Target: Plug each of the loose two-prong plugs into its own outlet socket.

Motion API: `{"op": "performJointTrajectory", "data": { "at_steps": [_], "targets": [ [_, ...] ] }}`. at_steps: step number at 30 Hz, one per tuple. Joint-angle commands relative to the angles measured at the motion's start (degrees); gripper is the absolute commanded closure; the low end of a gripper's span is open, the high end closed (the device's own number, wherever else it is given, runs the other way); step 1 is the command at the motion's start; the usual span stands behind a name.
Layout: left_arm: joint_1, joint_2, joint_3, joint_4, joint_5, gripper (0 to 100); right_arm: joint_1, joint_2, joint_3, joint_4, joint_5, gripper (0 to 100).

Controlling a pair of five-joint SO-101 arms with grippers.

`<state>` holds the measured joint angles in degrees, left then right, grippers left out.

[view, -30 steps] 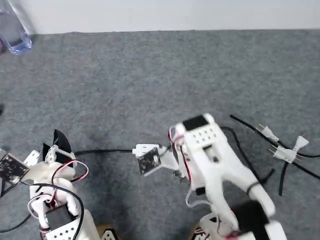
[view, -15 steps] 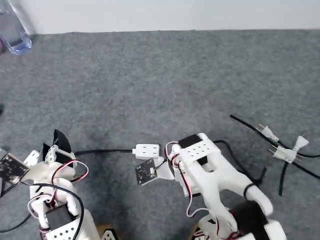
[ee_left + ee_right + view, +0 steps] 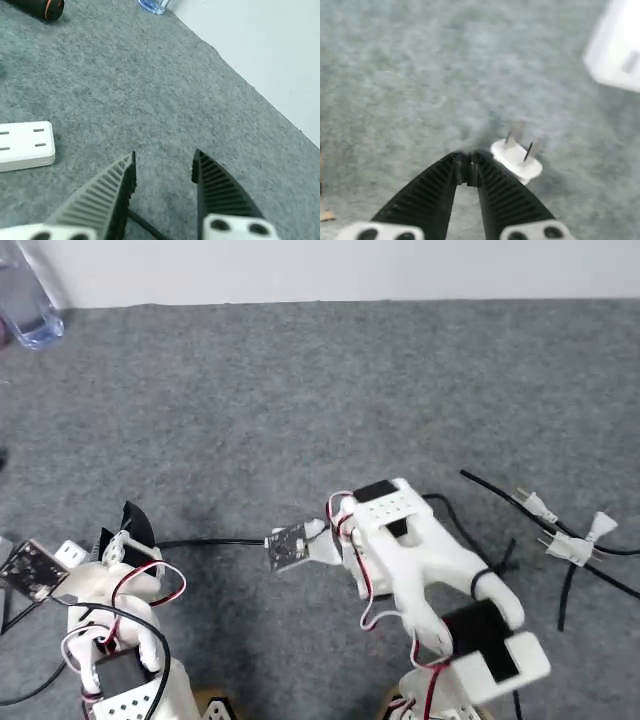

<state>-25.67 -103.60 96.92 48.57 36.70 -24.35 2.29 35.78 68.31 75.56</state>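
Plug (image 3: 516, 161) beside closed right gripper (image 3: 468, 157), perhaps touching, outlet strip (image 3: 25, 146) by left gripper (image 3: 164, 155)

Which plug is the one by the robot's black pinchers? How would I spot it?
Find the right arm's black gripper over the grey mat. Just beside its closed tips is a small round white plug, with two metal prongs pointing toward the white outlet block. The other plugs are far off to the right on black cords, away from any gripper.
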Motion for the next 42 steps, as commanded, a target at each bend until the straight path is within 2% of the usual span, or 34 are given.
{"op": "performJointTrajectory", "data": {
  "at_steps": [1, 7, 11, 18, 24, 33, 38, 42],
  "targets": [
    [0.53, -0.53, -0.48, 0.18, -0.44, 83, 0.92, 1.10, -4.66, -0.57, -0.44, 99.0],
    [0.62, -0.53, -0.48, 0.18, -0.44, 83, 0.84, 1.01, -7.65, 0.22, -0.44, 99.0],
    [0.62, -0.53, -0.48, 0.18, -0.44, 83, 0.66, 0.04, -8.62, 4.53, -0.44, 99.0],
    [0.62, -0.53, -0.48, 0.18, -0.44, 83, 0.92, -4.18, -8.18, 11.21, -0.62, 99.0],
    [0.62, -0.53, -0.48, 0.18, -0.44, 83, 1.45, -9.98, -7.56, 12.09, -2.29, 99.0],
    [0.62, -0.53, -0.48, 0.18, -0.44, 83, 2.15, -20.70, -1.85, 2.51, -24.35, 99.0],
    [0.62, -0.53, -0.48, 0.18, -0.44, 83, 2.15, -21.23, 8.79, -7.16, -25.41, 97.1],
    [0.62, -0.53, -0.48, 0.18, -0.44, 83, 2.15, -21.23, 12.66, -10.51, -25.05, 85.0]
  ]
}}
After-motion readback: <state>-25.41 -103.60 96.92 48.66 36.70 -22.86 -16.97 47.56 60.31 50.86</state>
